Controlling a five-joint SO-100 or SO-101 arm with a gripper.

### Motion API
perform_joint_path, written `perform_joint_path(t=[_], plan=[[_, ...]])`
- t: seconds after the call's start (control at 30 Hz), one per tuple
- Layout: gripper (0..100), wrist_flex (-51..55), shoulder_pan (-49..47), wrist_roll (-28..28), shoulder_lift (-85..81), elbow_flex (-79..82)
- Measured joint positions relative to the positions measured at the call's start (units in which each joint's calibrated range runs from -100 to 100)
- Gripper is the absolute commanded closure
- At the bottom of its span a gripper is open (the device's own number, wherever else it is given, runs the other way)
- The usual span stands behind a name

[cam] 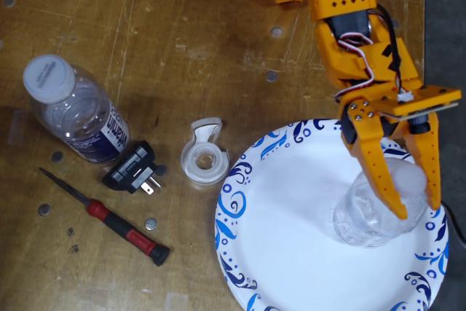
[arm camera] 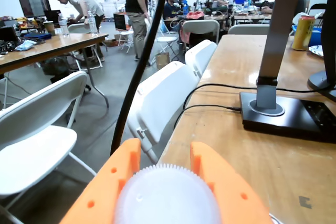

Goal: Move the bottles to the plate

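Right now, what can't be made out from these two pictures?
- Wrist view: the plate below is out of frame; only the ribbed bottle's cap shows between the end effector fingers.
- Fixed view: the plate is cut off by the bottom edge.
- Fixed view: the blue-label bottle print is too small to read.

The gripper (cam: 416,207) straddles the ribbed bottle (cam: 371,216), which stands upright on the plate (cam: 291,231). The blue-label bottle (cam: 76,114) lies far left of the gripper.
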Motion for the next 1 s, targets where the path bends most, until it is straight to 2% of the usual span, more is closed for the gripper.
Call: perform_joint_path(t=[0.23,1.0], plan=[[99,-1.3,-0.1,2.1,-0.1,1.2],[99,-0.9,1.1,2.1,-0.2,1.2]])
